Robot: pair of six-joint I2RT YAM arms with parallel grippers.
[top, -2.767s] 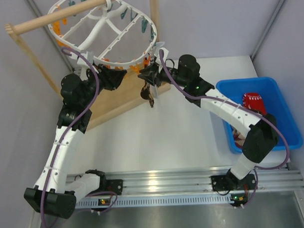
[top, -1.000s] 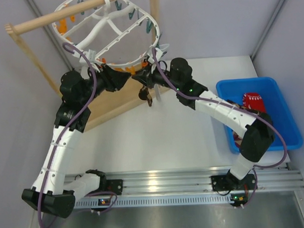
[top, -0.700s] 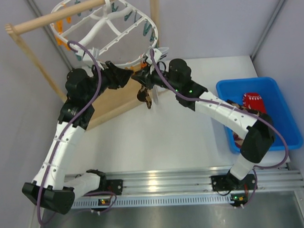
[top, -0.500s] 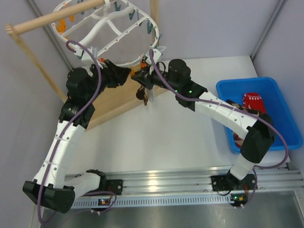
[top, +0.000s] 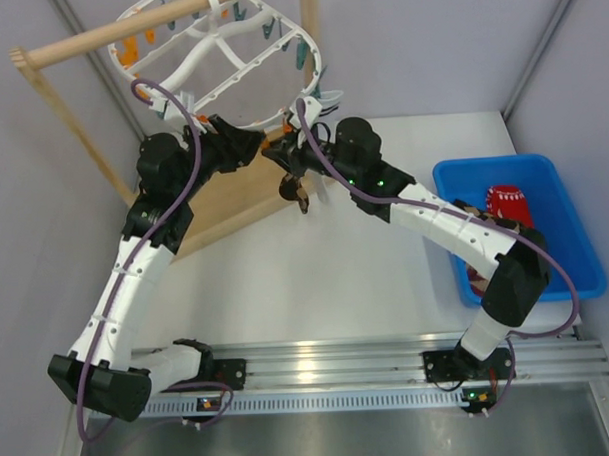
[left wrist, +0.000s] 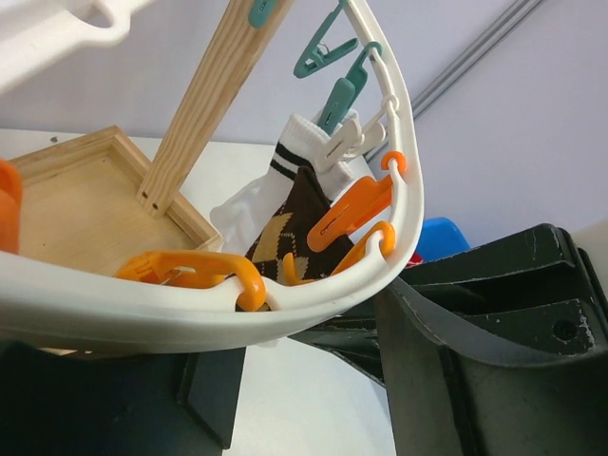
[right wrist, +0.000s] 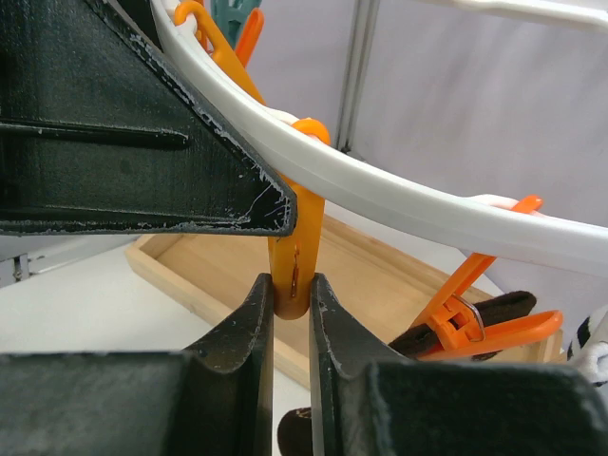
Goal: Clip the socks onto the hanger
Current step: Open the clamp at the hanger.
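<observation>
The white oval hanger [top: 312, 58] hangs from the wooden pole. Its rim lies across my left gripper's [left wrist: 294, 351] spread fingers in the left wrist view [left wrist: 142, 318]; those jaws are open. In the top view the left gripper [top: 244, 145] is under the rim's near edge. My right gripper [right wrist: 293, 290] is shut on an orange clip [right wrist: 294, 237] hanging from the rim [right wrist: 427, 214], right beside the left gripper [top: 282, 159]. A brown argyle sock [left wrist: 285, 233] and a white banded sock [left wrist: 285, 176] hang from clips. The argyle sock dangles below the rim [top: 295, 193]. A red sock [top: 507, 203] lies in the bin.
The wooden pole [top: 127, 29] and its tray base [top: 224, 201] stand at the back left under the hanger. A blue bin [top: 502, 164] sits at the right edge of the table. Teal clips [left wrist: 328, 52] and more orange clips [left wrist: 190, 271] hang along the rim.
Both grippers have shifted a little toward each other along the hanger's near rim. The hanger has swung slightly and the argyle sock moved with it.
</observation>
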